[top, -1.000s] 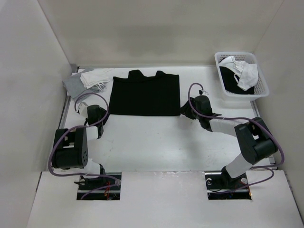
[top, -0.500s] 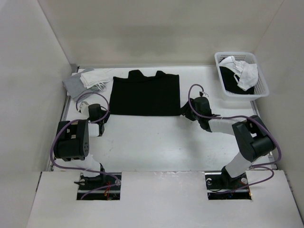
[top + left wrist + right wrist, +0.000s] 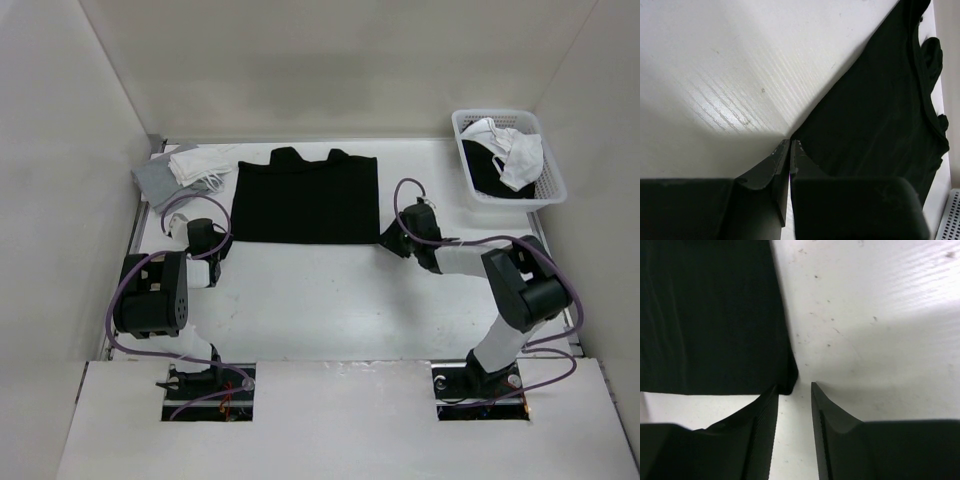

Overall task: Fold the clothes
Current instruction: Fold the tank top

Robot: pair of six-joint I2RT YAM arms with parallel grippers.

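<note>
The black shirt (image 3: pixel 305 200) lies spread flat in the middle of the table, one of the clothes here. My left gripper (image 3: pixel 224 242) sits at its near left corner. In the left wrist view its jaws are shut, tips (image 3: pixel 790 143) pressed together right on the corner of the shirt (image 3: pixel 880 115). My right gripper (image 3: pixel 386 238) is at the near right corner. It stands open low over the table (image 3: pixel 865 315), and the shirt's corner (image 3: pixel 786 386) lies between the jaws, by the left fingertip (image 3: pixel 771 392).
A white slatted basket (image 3: pixel 510 203) at the back right holds white (image 3: pixel 515 150) and black clothes. Grey and white garments (image 3: pixel 185 168) lie piled at the back left, close to the left arm. White walls close in the table on three sides.
My left gripper has closed at the shirt's near left corner. The right gripper is still at the near right corner and its jaws have narrowed a little.
</note>
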